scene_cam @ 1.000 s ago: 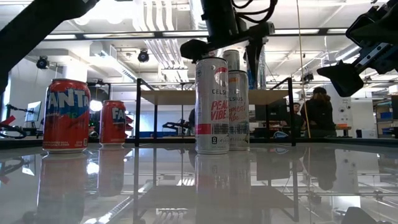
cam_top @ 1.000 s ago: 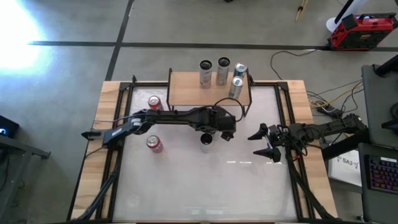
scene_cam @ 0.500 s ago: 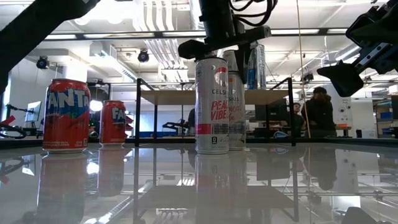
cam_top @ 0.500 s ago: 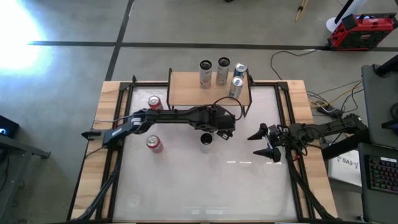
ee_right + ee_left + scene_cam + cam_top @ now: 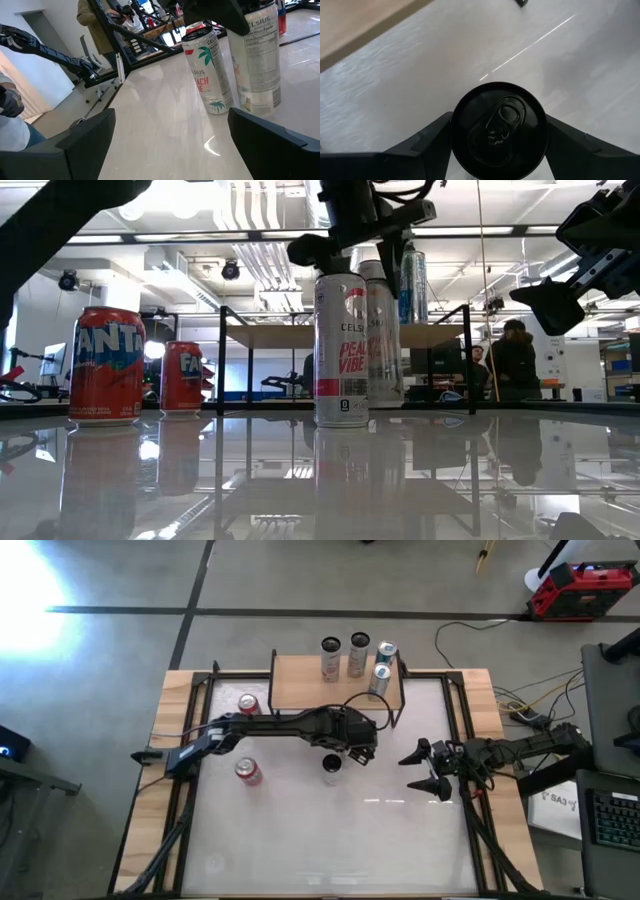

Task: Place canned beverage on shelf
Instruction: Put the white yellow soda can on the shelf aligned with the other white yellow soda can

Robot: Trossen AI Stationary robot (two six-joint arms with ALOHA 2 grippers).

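A tall slim silver can with a black top [image 5: 498, 131] sits between the fingers of my left gripper [image 5: 353, 751], which is shut on it near the table's middle. In the low view this can [image 5: 386, 330] shows just behind a second slim can [image 5: 340, 345], which stands upright on its base on the table [image 5: 331, 768]. The shelf [image 5: 310, 688], with a tan wooden top on black legs, stands at the far edge and carries several cans [image 5: 357, 654]. My right gripper [image 5: 424, 768] waits open at the right, holding nothing. My left gripper pinches the can's upper wall just below the rim [image 5: 454, 131] between its two fingers [image 5: 427, 142], one on each side. The fingers come from above, slanting down. The can hangs upright, its base [image 5: 386, 402] a little above the table.
Two red Fanta cans [image 5: 249, 705] [image 5: 247, 771] stand on the table's left part. The shelf's black legs [image 5: 220, 360] rise behind the cans. Bare white table lies toward the near edge. A person [image 5: 512, 360] is in the room beyond.
My left gripper has shut on the top of the rear slim can and has raised it a little: the can's base, on the table a second ago, now hangs just clear. The front slim can has stayed where it was.
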